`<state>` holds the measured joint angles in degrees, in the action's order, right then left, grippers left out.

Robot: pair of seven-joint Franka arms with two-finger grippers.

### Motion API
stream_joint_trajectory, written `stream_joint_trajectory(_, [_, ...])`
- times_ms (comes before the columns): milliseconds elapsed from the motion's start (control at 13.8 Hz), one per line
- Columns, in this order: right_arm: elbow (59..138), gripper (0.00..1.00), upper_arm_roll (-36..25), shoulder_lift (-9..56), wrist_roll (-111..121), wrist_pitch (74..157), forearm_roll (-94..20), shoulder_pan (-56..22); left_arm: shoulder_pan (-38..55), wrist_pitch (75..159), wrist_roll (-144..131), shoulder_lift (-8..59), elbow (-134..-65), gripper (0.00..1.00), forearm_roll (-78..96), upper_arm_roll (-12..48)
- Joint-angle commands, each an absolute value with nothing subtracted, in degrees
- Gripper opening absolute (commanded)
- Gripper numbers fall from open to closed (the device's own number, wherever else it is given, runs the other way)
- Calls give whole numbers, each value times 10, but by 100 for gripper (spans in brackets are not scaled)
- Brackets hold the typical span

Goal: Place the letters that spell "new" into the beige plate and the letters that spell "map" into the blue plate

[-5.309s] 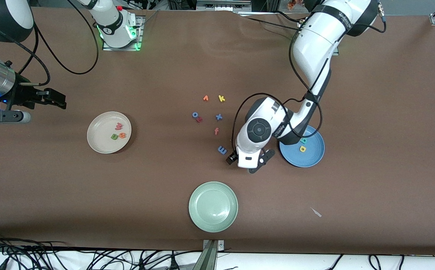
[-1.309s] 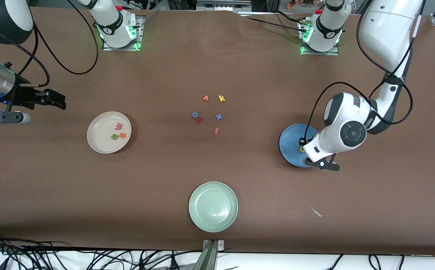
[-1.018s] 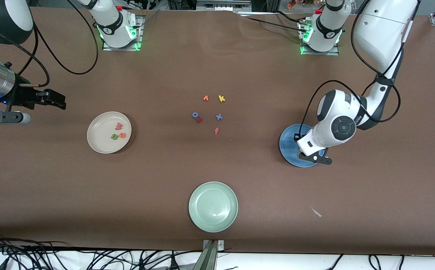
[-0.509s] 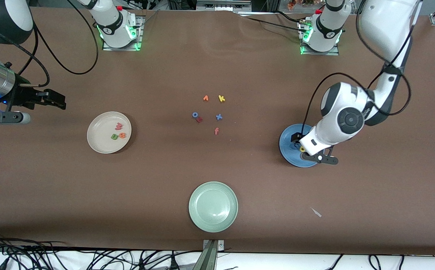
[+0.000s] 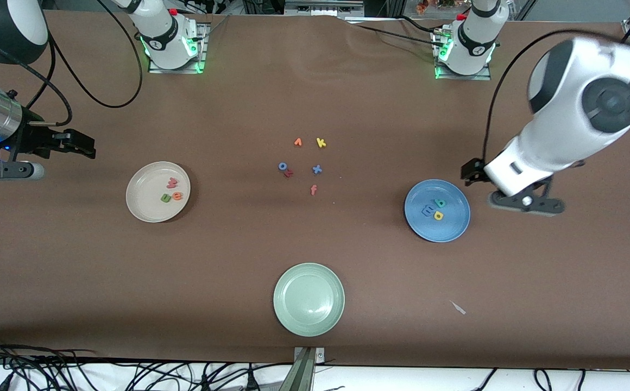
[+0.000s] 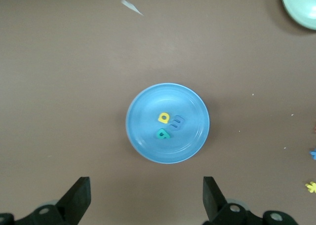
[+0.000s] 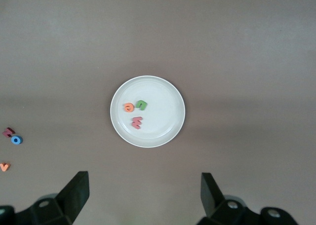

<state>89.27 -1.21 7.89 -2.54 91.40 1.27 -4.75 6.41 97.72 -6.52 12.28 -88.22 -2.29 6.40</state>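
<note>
Blue plate (image 5: 437, 210) holding m, a, p; beige plate (image 5: 158, 191) holding n, e, w; left hand (image 6: 147, 200) wide, empty, above blue plate; right hand (image 7: 143, 198) wide, waiting; best retreat clear, disturbing nothing.

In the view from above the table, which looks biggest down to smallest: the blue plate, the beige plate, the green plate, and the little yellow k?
1. Pale green plate, slightly the largest, though it lies nearest the camera.
2. Blue plate and beige plate: they look alike, so no ranking between them.
3. Yellow k, by far the smallest.
</note>
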Motion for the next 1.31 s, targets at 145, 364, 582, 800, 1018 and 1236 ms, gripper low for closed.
stream_joint_trajectory(145, [896,100,-8,74,-19,912,4,-41,66,931,-45,30,-898,100,7,4])
stream_joint_trajectory(364, [896,100,-8,74,-19,912,4,-41,63,908,-25,-24,-952,100,6,4])
stream_joint_trajectory(582, [896,100,-8,74,-19,912,4,-41,40,906,12,-27,-967,100,7,6])
stream_joint_trajectory(800, [896,100,-8,74,-19,912,4,-41,26,906,18,-24,-961,100,7,9])
stream_joint_trajectory(1018, [896,100,-8,74,-19,912,4,-41,21,906,20,-22,-959,100,7,9])
stream_joint_trajectory(1236, [896,100,-8,74,-19,912,4,-42,8,906,20,-19,-959,100,8,24])
